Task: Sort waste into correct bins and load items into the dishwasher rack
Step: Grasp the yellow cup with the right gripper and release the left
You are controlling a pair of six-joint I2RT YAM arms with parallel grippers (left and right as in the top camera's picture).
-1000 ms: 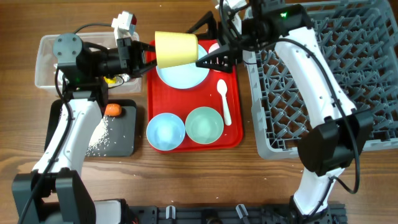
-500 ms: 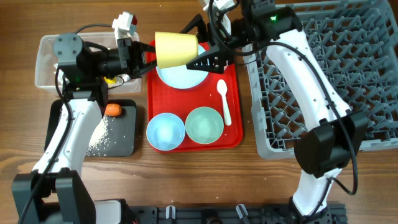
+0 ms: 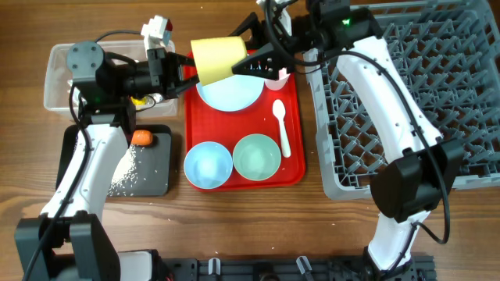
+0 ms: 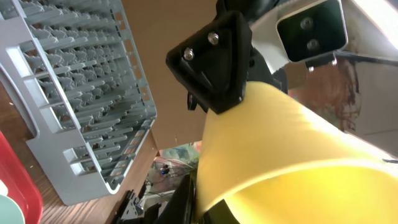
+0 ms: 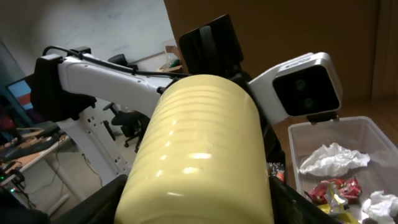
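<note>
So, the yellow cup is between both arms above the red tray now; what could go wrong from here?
1. The left tool holds the yellow cup in the air over the plate on the red tray. If it lets go before the right tool grips firmly, the cup may fall onto the dishes.
2. If both tools pull together, the cup could be squashed or twisted.

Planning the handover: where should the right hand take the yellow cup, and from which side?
Probably its free end, the one toward the rack, approached from that side, straddling the round wall. The yellow cup hangs on its side in the air, and the left hand clamps the opposite end, so only this end is open.
</note>
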